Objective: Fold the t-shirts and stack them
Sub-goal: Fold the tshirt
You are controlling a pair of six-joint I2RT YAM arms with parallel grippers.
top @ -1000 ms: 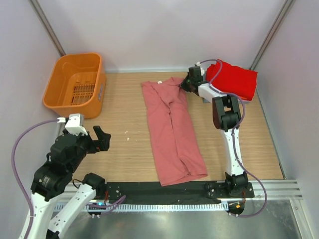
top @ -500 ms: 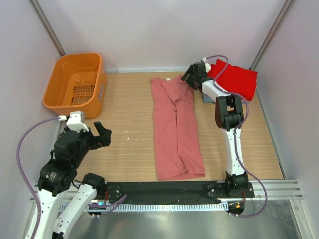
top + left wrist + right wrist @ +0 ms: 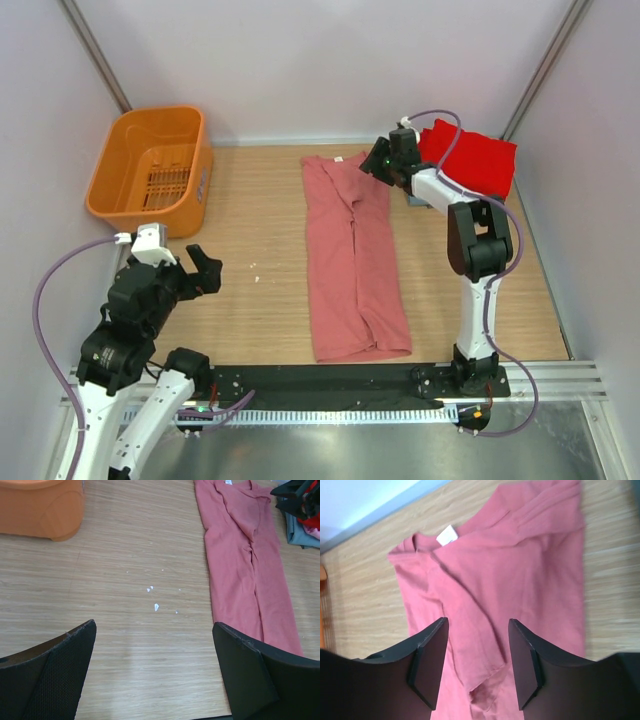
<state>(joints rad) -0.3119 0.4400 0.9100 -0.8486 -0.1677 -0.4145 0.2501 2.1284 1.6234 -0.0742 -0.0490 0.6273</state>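
Observation:
A salmon-pink t-shirt [image 3: 352,250] lies folded lengthwise into a long strip down the middle of the table, with its white neck label [image 3: 447,535] at the far end. My right gripper [image 3: 380,160] hovers over the strip's far right corner, open, with only pink cloth [image 3: 510,565] below its fingers and nothing between them. Just right of it lies a folded bright red t-shirt [image 3: 470,160] on a grey-blue one [image 3: 300,534]. My left gripper [image 3: 205,270] is held wide open above bare wood [image 3: 154,625], left of the pink t-shirt [image 3: 245,570].
An orange plastic basket [image 3: 150,160] stands at the far left corner. A few white specks [image 3: 155,606] lie on the wood between the basket and the pink t-shirt. Walls close in the table on three sides.
My right gripper has opened and let go of the pink t-shirt's far end, then drawn back slightly. The shirt's far end had shifted right, so the strip now lies straighter. My left arm barely moved.

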